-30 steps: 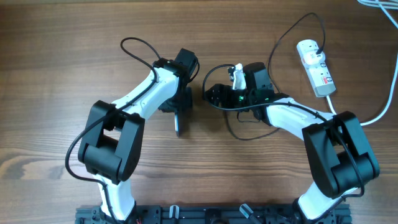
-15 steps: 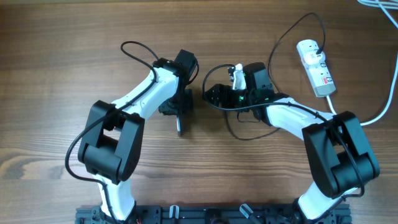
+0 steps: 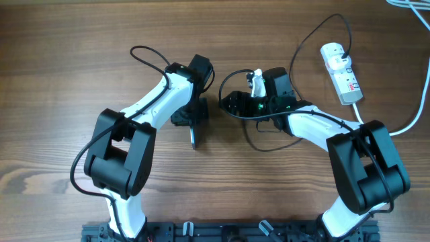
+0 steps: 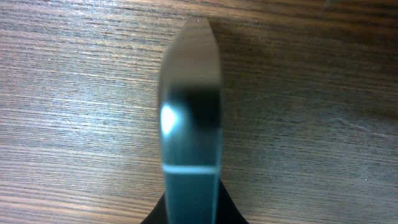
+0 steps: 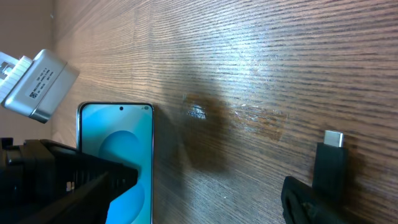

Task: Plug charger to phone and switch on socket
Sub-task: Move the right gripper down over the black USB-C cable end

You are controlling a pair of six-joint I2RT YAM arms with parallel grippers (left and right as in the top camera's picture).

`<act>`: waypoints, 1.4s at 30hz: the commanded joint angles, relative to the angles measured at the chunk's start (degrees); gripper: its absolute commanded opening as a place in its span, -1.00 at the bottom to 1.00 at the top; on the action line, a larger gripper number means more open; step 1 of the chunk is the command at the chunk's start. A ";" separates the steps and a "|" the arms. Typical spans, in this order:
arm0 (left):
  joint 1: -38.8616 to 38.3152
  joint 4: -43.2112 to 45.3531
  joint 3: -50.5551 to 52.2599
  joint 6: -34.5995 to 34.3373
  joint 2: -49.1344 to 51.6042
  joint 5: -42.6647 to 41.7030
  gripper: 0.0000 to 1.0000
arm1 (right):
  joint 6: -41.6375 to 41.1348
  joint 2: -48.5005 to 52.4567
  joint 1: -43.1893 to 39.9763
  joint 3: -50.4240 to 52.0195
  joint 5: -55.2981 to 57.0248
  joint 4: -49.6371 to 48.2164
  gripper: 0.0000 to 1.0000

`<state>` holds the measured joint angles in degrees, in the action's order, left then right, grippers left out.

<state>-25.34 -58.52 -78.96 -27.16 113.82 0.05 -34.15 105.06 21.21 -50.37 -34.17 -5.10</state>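
Note:
My left gripper (image 3: 191, 115) is shut on the phone (image 3: 193, 136) and holds it on its edge, so from overhead it is a thin bright strip. In the left wrist view the phone (image 4: 189, 106) stands edge-on between the jaws (image 4: 189, 211). In the right wrist view its turquoise screen (image 5: 118, 149) faces the camera, partly covered by the left gripper (image 5: 62, 183). My right gripper (image 3: 232, 103) is shut on the charger's black plug (image 5: 333, 155), metal tip sticking out past the jaws (image 5: 326, 186), to the right of the phone and apart from it. The socket (image 3: 341, 72) lies at the far right.
The thin black charger cable (image 3: 316, 30) loops from the socket to my right gripper and curls on the table below it. A thick white cord (image 3: 418, 101) runs along the right edge. A white-grey block (image 5: 40, 84) shows beside the phone's top.
My left gripper has shifted very slightly with the phone in it. The right arm, the plug and the socket have not moved.

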 commanded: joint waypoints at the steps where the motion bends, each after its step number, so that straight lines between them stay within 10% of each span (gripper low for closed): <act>1: 0.61 -0.02 0.28 0.98 -1.33 -2.29 -0.92 | 1.03 1.01 -0.09 0.15 0.81 1.53 0.67; 7: 11.17 6.78 0.20 12.48 -1.33 -36.35 -0.92 | 8.90 -1.07 -0.39 -14.29 6.80 27.23 0.68; 10: 16.68 11.23 0.20 12.81 -1.33 -39.71 -0.92 | 13.35 -1.07 0.13 -20.68 17.53 39.91 0.64; 19: 20.85 14.40 0.37 11.78 -1.31 -39.63 -0.92 | 16.17 4.74 10.64 -20.39 32.65 47.21 -0.81; 33: 20.85 13.99 1.07 11.76 -1.31 -39.65 -0.91 | 15.67 5.62 9.51 -7.80 39.67 61.94 -0.44; 42: 20.85 14.01 1.07 11.74 -1.31 -39.63 -0.91 | 19.39 5.62 4.94 -13.18 37.29 43.52 -0.17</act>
<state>-4.49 -44.56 -78.19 -16.34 113.75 -37.63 -17.15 107.44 26.37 -63.68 2.17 40.84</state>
